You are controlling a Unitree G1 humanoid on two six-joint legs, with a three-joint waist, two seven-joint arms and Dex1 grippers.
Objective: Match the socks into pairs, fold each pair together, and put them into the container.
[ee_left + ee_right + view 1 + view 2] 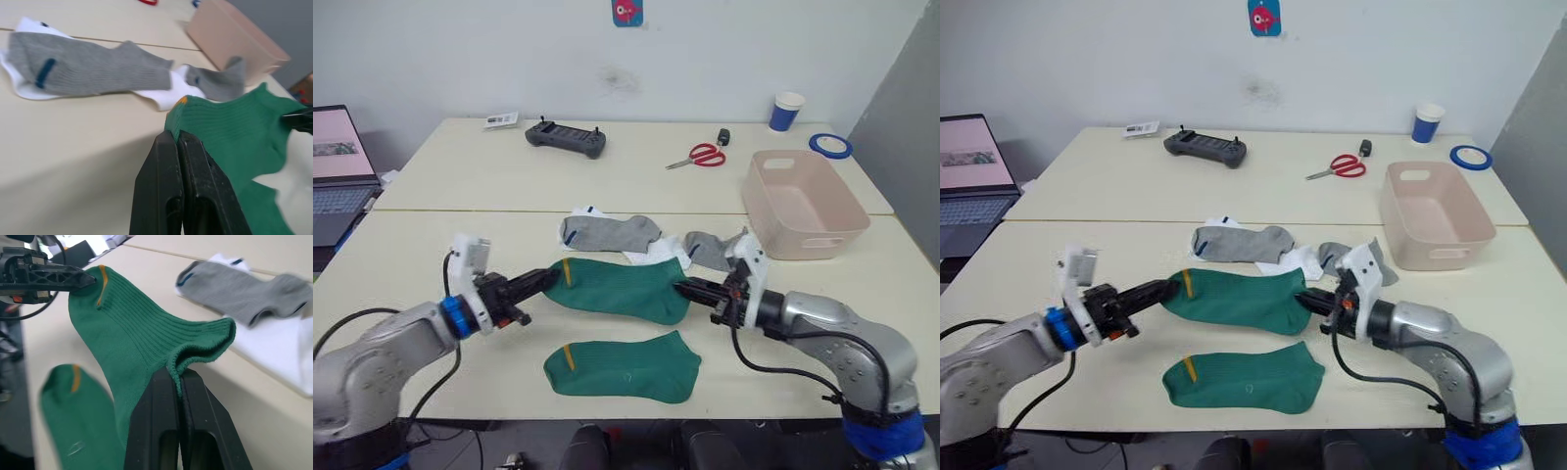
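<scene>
Grippers both clamped on one dark green sock (619,287): left gripper (546,280) pinching the toe end with the orange mark, right gripper (688,289) pinching the cuff end, fingers pressed flat together over the ribbed knit in both wrist views. Stretched and lifted between them, sagging slightly in the middle. Judged as the pairing step for green: next, lowering this sock squarely onto the second green sock (624,366), lying flat just nearer than the held one, toe over toe, edges lined up before folding. Soft, stretchy fabric, likely to bunch on release. Beyond the held sock, grey socks (611,232) and white socks (656,256) heaped together. Farther right of the held sock, pale pink container (803,204), smooth rigid plastic, rounded corners.
</scene>
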